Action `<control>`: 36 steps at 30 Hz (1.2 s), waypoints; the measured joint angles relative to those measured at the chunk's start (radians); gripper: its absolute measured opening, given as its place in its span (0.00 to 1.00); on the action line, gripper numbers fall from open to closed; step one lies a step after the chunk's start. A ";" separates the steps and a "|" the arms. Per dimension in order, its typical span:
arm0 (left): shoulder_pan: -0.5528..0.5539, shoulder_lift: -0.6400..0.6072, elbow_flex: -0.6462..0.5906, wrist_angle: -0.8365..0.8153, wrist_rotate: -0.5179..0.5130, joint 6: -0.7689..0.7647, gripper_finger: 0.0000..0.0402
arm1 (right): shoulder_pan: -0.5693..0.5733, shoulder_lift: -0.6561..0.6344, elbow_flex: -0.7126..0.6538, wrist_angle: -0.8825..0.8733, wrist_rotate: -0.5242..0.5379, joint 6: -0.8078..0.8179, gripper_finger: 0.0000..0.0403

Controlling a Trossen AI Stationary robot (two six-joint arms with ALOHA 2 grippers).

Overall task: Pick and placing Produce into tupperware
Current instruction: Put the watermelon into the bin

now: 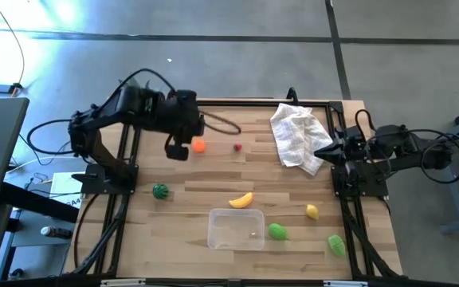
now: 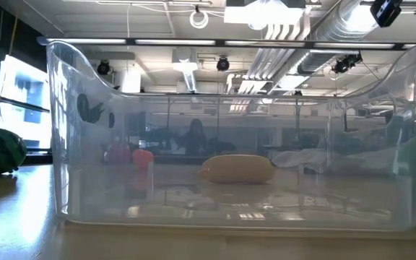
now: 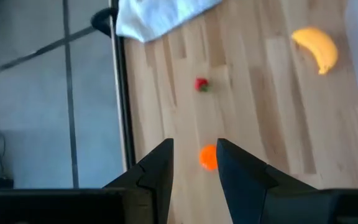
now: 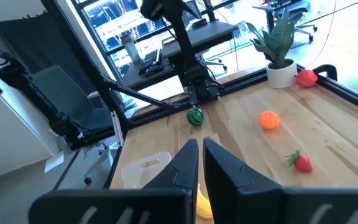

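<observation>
The clear tupperware (image 1: 235,229) stands near the table's front edge with nothing in it. Produce lies loose on the wood: an orange (image 1: 198,145), a small strawberry (image 1: 237,147), a banana (image 1: 241,200), a lemon (image 1: 312,211), a striped green melon (image 1: 160,191) and two green pieces (image 1: 277,232) (image 1: 336,245). My left gripper (image 1: 176,151) hangs raised above the table just left of the orange (image 3: 208,157). It is part open and holds nothing. My right gripper (image 4: 201,149) waits shut at the right edge, pointing across the table.
A crumpled white checked cloth (image 1: 297,135) lies at the far right. A spiky green plant in a white pot (image 4: 278,53) stands at the far edge, with a red piece (image 4: 306,78) beside it. Black frame rails (image 1: 126,199) run along both sides of the table.
</observation>
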 joint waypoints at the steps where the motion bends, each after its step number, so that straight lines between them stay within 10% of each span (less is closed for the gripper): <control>1: 0.018 -0.007 -0.011 -0.002 0.018 0.017 0.28 | 0.000 0.000 0.000 0.004 0.000 0.000 0.04; 25: 0.195 -0.207 -0.773 0.337 0.292 -0.083 0.28 | 0.000 0.000 0.001 0.013 0.034 0.016 0.04; 36: 0.188 -0.213 -0.857 0.336 0.497 -0.125 0.28 | 0.000 0.000 0.001 -0.006 0.036 0.008 0.04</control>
